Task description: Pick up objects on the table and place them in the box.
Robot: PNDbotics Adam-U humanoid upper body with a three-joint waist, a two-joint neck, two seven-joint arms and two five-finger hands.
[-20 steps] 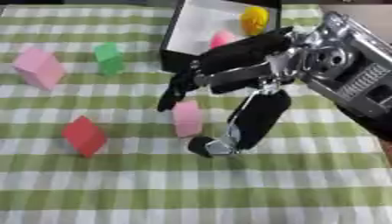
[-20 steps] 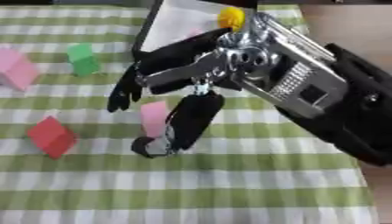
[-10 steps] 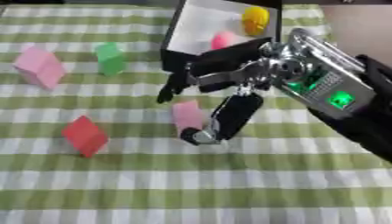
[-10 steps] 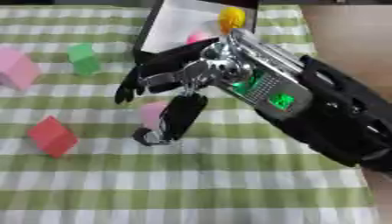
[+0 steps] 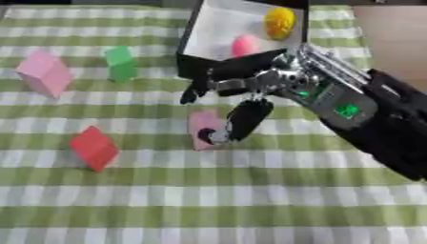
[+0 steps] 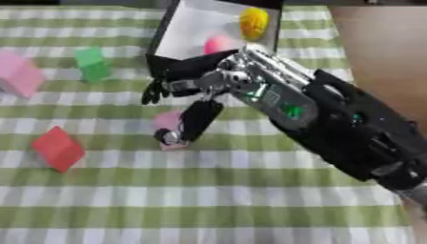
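On the left of the frame stand a large pink block, a green block and, lower, a red block, all well apart from the robot hand. In the middle lies the small pink block, on the checked worktop. The right robot hand comes in from the right side of the frame and sits directly above this block. Its thumb points down and hovers above the block, while the fingers spread out above the block's upper left, not yet around it. So the hand is open and holds nothing. The block seems to stand upright, its long side up and down in the frame. The box lies just behind the hand, in the upper middle, with a yellow object and a pink ball inside. I judge the fingers must come down on the block's left side to pinch it. The left robot hand is not visible.
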